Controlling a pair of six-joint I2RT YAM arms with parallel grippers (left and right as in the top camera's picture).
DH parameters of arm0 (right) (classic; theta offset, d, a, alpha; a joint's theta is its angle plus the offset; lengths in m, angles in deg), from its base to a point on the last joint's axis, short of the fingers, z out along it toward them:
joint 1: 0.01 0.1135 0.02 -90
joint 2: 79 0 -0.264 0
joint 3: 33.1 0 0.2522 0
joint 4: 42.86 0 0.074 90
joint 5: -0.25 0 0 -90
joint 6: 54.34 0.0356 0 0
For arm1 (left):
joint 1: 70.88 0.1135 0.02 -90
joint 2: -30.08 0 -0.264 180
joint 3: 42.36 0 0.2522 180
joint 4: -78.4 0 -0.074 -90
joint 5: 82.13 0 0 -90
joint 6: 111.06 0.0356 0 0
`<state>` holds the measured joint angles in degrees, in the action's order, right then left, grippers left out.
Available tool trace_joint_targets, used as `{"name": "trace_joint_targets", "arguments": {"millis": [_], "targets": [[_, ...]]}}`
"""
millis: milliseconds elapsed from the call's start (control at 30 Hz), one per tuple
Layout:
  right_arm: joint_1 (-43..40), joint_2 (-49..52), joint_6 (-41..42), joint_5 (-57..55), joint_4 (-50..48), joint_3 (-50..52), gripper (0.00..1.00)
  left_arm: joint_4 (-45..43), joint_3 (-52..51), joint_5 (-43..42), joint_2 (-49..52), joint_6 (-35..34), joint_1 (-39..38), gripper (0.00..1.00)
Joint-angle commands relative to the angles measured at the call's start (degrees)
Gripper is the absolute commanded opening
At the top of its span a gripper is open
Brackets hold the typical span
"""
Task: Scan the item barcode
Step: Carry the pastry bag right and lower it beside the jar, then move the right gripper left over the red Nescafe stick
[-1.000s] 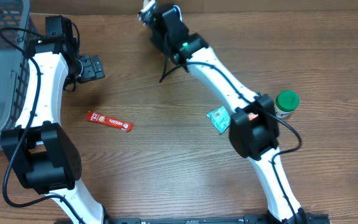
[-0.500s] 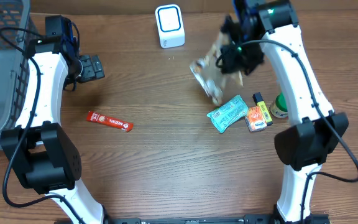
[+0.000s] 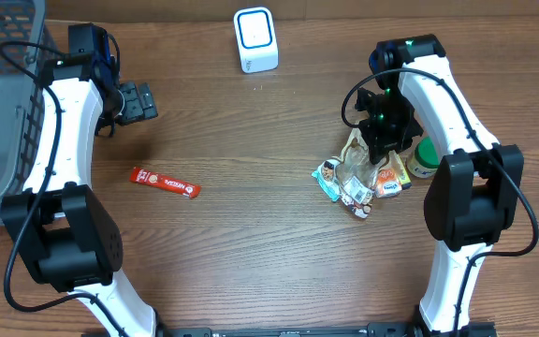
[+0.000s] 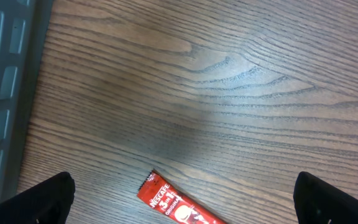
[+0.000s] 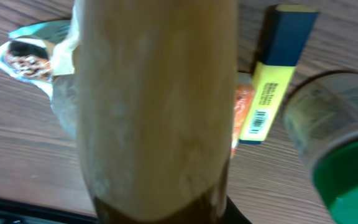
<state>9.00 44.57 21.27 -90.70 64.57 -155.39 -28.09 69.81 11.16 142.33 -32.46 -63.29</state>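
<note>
At the right of the table [image 3: 251, 253], low over a cluster of goods: the tan pouch [image 5: 160, 106], the item for scanning, hanging from my right pincer [image 3: 376, 140]. The pincer is closed narrow, with the pouch's upper end pinched in it. The pouch's lower end reaches down among the other goods.

Step in hand, as I judge it: the pouch is at the pile and not at the reader, and it is well apart from the barcode scanner [image 3: 255, 39] at the far edge. Whether this is the lift-off or the set-down cannot be told from the layout alone.

Next move, if the code is unread: raise the pouch clear of its neighbours, carry it across to the scanner, and turn the printed code toward the window. The barcode on the pouch is visible here, so its face need not first be found.

Count:
- **Around the pouch:**
  - one teal snack packet [image 3: 328, 176]
  - one orange packet [image 3: 393, 178]
  - one yellow-and-blue box [image 5: 272, 81] showing its own barcode
  - one green-lidded jar [image 3: 427, 161]
- **Farther left:**
  - one red Nescafé stick [image 3: 165, 183]
  - one grey basket [image 3: 7, 37]
  - my left pincer [image 3: 143, 101], spread wide and empty
</note>
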Motion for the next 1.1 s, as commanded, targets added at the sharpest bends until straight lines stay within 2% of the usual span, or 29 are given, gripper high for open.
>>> {"name": "trace_joint_targets", "arguments": {"millis": [0, 33, 67, 167, 200, 367, 467, 533, 633, 733, 900, 1067], "targets": [[-0.2, 0.0, -0.9, -4.2, -1.6, 0.5, 0.50, 0.0, 1.1, 0.3, 0.1, 0.9, -0.1, 1.00], [-0.2, 0.0, -0.9, -4.2, -2.4, 0.5, 0.73, 0.0, 1.1, 0.3, 0.1, 0.9, -0.1, 1.00], [-0.2, 0.0, -0.6, -4.2, -3.3, 0.5, 0.82, 0.0, 1.1, 0.3, 0.1, 0.9, -0.1, 1.00], [-0.2, 0.0, -0.6, -4.2, -5.3, 0.5, 0.91, 0.0, 1.1, 0.3, 0.1, 0.9, -0.1, 1.00], [-0.2, 0.0, -0.6, -4.2, -6.1, 0.5, 0.99, 0.0, 1.1, 0.3, 0.1, 0.9, -0.1, 1.00], [0.0, -0.1, 3.3, -4.1, -12.9, 0.5, 1.00, 0.0, 1.1, 0.3, 0.1, 0.9, -0.1, 1.00], [0.7, -0.1, 11.8, -1.0, -17.8, 0.4, 1.00, 0.0, 1.1, 0.3, 0.1, 0.9, -0.1, 1.00], [1.1, -0.1, 16.2, 5.2, -21.9, 0.4, 1.00, 0.0, 1.1, 0.3, 0.1, 0.9, -0.1, 1.00], [2.0, -0.1, 28.9, 21.2, -33.1, 1.1, 1.00, 0.0, 1.1, 0.3, 0.1, 0.9, -0.1, 1.00], [3.9, 0.1, 33.9, 29.6, -38.7, 1.5, 1.00, 0.0, 1.1, 0.3, 0.1, 0.9, -0.1, 1.00], [12.1, 0.1, 34.6, 27.2, -41.7, 1.5, 1.00, 0.0, 1.1, 0.3, 0.1, 0.9, -0.1, 1.00], [23.8, 0.1, 34.6, 16.9, -43.4, 1.5, 1.00, 0.0, 1.1, 0.3, 0.1, 0.9, -0.1, 1.00]]}}
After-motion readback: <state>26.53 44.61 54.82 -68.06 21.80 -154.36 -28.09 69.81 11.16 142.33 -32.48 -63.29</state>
